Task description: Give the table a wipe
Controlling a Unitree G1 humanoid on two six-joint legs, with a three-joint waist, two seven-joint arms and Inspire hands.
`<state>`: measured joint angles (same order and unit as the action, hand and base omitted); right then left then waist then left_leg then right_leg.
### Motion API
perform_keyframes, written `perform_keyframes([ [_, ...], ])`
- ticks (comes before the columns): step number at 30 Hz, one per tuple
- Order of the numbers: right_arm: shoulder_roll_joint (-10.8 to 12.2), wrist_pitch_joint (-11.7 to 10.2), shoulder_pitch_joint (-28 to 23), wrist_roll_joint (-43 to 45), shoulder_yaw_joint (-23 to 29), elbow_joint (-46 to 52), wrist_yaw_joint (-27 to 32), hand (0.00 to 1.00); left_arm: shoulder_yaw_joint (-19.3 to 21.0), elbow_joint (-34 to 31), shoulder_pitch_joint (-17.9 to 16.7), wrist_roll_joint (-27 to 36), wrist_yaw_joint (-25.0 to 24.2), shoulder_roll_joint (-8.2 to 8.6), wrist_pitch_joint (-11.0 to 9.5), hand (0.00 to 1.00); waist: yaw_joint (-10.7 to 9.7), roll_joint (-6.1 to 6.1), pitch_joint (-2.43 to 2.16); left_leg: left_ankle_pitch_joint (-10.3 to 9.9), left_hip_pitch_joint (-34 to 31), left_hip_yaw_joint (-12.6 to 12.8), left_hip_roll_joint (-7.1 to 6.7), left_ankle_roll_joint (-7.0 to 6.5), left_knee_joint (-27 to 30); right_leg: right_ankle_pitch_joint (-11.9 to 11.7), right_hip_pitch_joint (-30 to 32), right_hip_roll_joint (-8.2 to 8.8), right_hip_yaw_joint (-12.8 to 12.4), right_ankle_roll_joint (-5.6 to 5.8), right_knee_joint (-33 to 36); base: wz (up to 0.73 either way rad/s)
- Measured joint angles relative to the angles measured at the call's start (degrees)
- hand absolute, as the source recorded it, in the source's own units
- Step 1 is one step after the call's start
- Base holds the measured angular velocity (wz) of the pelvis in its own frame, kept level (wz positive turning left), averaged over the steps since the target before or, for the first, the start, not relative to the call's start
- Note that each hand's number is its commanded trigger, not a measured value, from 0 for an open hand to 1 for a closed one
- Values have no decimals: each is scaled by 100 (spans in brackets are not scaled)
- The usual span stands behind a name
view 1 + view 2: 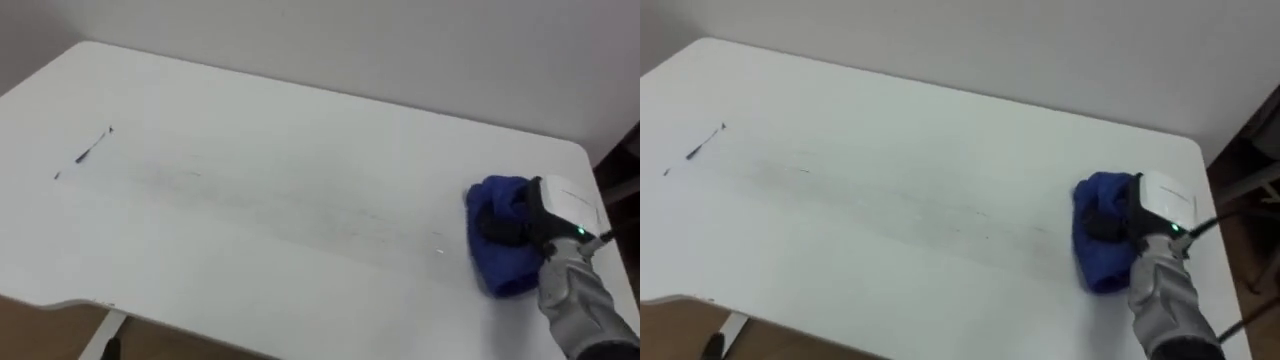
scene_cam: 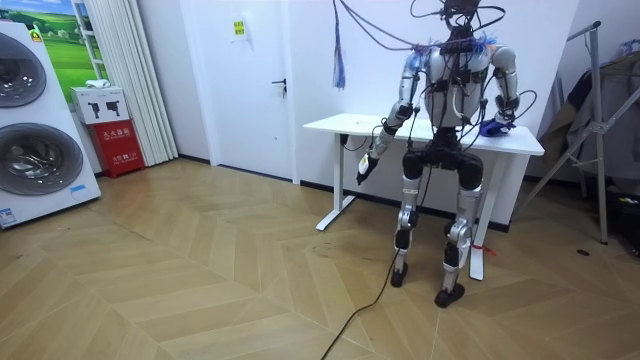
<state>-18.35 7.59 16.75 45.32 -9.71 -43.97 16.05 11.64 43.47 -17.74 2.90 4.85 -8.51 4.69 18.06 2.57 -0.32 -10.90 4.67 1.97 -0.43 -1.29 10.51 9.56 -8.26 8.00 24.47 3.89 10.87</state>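
Right now the robot stands close against the white tabletop [image 1: 300, 140], its back to the room. Faint grey smears [image 1: 300, 215] cross the middle. A bunched blue cloth [image 1: 503, 268] lies at the right end, with the right robot hand [image 1: 560, 205] curled into it. The left robot hand [image 2: 366, 167] hangs by the near edge, and I cannot tell how its fingers are set. A short dark mark [image 1: 92, 148] sits far left.

The blue cloth [image 1: 503, 255] lies bunched by the right edge of the white bench [image 1: 260, 120], my fingers [image 1: 497, 228] curled into it; a dark streak [image 1: 93, 147] marks the left end.
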Motion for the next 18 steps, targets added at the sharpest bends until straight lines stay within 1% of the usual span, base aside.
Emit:
perform_keyframes([
  [1,10,75,98,11,-120,17,-72,100,-26,20,20,2,-1,1,5,0,33,11,6,3,0,0,11,5,-7,-3,33,-15,-35,-5,17,-41],
  [2,75,186,235,60,-309,133,-230,100,-74,34,11,1,1,10,8,0,123,44,24,9,-5,5,33,18,-27,-12,86,-40,-63,-21,31,-24],
  [3,185,231,299,147,-442,300,-339,100,-80,48,8,2,1,28,9,0,186,91,60,16,-13,5,56,33,-43,-21,108,-63,-61,-34,27,-16],
  [4,255,236,318,198,-491,364,-394,100,-84,52,-3,2,1,28,20,0,229,115,75,20,-13,4,69,41,-52,-32,116,-79,-63,-51,17,0],
  [5,373,224,327,290,-517,500,-488,100,-85,59,-9,22,0,26,26,0,273,164,107,15,-22,-11,86,52,-43,-44,114,-102,-40,-70,-20,12],
  [6,413,196,331,377,-537,608,-548,100,-86,93,-12,73,0,24,27,0,303,185,131,14,-40,-71,82,53,-9,-44,102,-103,1,-70,-23,18],
  [7,419,185,332,398,-539,640,-569,87,-91,95,-29,92,0,22,27,0,311,190,134,14,-45,-92,78,53,-2,-44,103,-100,25,-71,-23,22],
  [8,420,181,333,459,-559,693,-603,72,-95,106,-102,91,-1,14,28,0,367,180,141,15,-47,-105,74,52,-2,-44,105,-94,74,-70,-23,12],
  [9,417,194,333,468,-578,711,-619,39,-93,109,-183,89,-1,0,34,0,403,168,149,14,-42,-128,73,52,-2,-44,98,-93,82,-70,-28,9],
  [10,414,193,333,468,-583,721,-619,0,-92,109,-215,89,-1,-5,38,0,401,161,154,14,-40,-141,73,52,-4,-44,92,-93,88,-70,-28,9],
  [12,388,182,325,473,-595,770,-624,0,-94,115,-255,76,-7,-7,54,0,348,120,179,13,-31,-180,76,53,-21,-43,101,-95,94,-69,-29,8],
  [13,387,182,325,483,-597,784,-624,0,-98,115,-252,77,-8,-4,60,0,330,108,179,13,-33,-182,77,54,-26,-43,101,-95,97,-69,-29,0],
  [14,387,184,320,494,-598,789,-623,0,-114,134,-227,93,-13,0,63,0,269,80,182,13,-30,-192,78,54,-28,-43,88,-96,97,-69,-27,0],
  [16,386,185,233,485,-581,787,-620,0,-112,157,-163,128,-51,-1,66,0,212,46,170,13,-14,-198,76,54,-31,-43,60,-96,96,-69,-29,2],
  [18,386,178,106,450,-516,791,-615,0,-116,157,-82,193,-73,6,67,0,86,21,155,13,-11,-197,71,53,-54,-43,25,-95,73,-69,-26,0],
])
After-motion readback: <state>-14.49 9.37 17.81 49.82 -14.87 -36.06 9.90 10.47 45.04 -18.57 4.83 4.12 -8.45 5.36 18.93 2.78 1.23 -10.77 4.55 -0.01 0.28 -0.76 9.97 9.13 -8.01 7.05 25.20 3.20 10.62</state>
